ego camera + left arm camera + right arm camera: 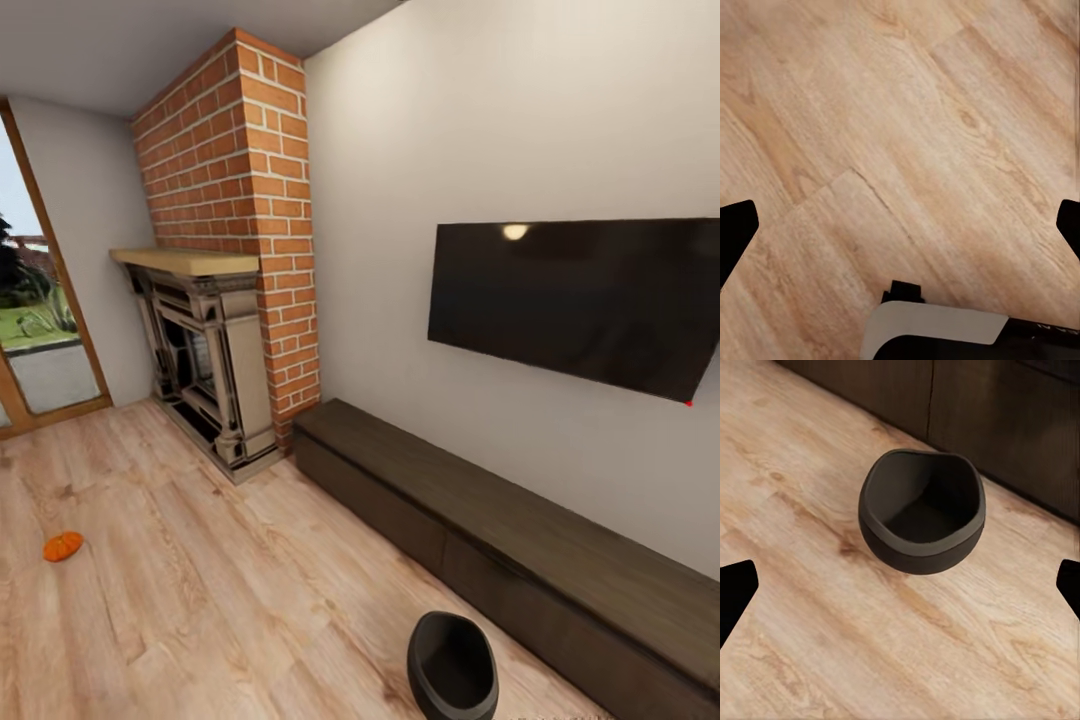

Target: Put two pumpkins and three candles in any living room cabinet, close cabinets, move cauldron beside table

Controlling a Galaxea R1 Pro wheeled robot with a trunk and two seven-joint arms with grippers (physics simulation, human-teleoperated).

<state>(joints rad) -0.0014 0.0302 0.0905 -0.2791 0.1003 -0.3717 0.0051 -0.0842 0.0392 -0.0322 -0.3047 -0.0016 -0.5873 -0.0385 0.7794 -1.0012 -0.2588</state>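
Observation:
One orange pumpkin [62, 546] lies on the wooden floor at the far left. The dark cauldron [452, 667] stands empty on the floor just in front of the long dark-brown cabinet [520, 530], whose drawer fronts look shut. In the right wrist view the cauldron [922, 510] sits ahead of my right gripper [900, 585], which is open and empty, with the cabinet [1005, 412] behind it. My left gripper [900, 225] is open over bare floor. The candles and the table are out of view.
A brick chimney with an ornate fireplace [205, 365] stands left of the cabinet. A black TV [575, 300] hangs on the wall above it. A glass door [40, 330] is at the far left. Part of my own body [937, 330] shows below the left gripper.

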